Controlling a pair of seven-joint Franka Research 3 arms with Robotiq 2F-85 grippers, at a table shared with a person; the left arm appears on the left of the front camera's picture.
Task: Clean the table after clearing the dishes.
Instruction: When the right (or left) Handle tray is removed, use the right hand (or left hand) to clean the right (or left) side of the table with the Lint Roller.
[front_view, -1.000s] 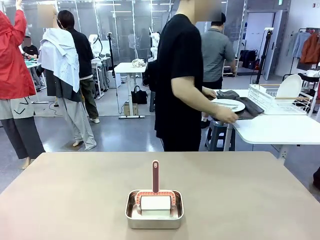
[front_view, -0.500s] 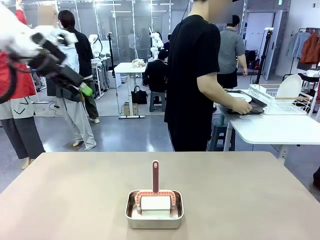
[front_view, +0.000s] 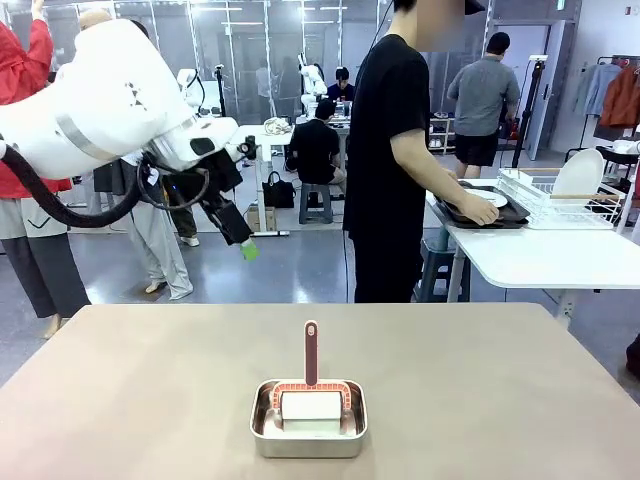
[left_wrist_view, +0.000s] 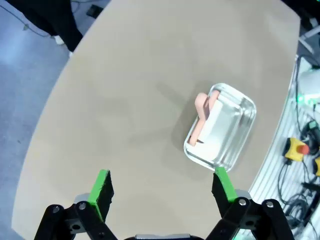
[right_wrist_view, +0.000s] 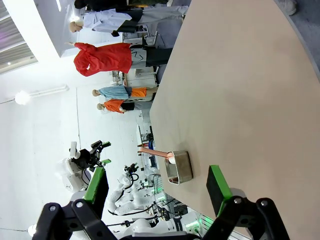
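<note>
The front camera sits low at the near edge of the table (front_view: 150, 380), facing straight across it toward the person (front_view: 390, 150) and the room behind. The steel pan (front_view: 308, 420) lies close before it. The left wrist camera looks down from high above, past the left end effector (left_wrist_view: 161, 176), taking in most of the table with the same pan well below. The right wrist camera, behind the right end effector (right_wrist_view: 156, 175), is rolled sideways and seems to skim low along the table. There the pan is small and far.
</note>
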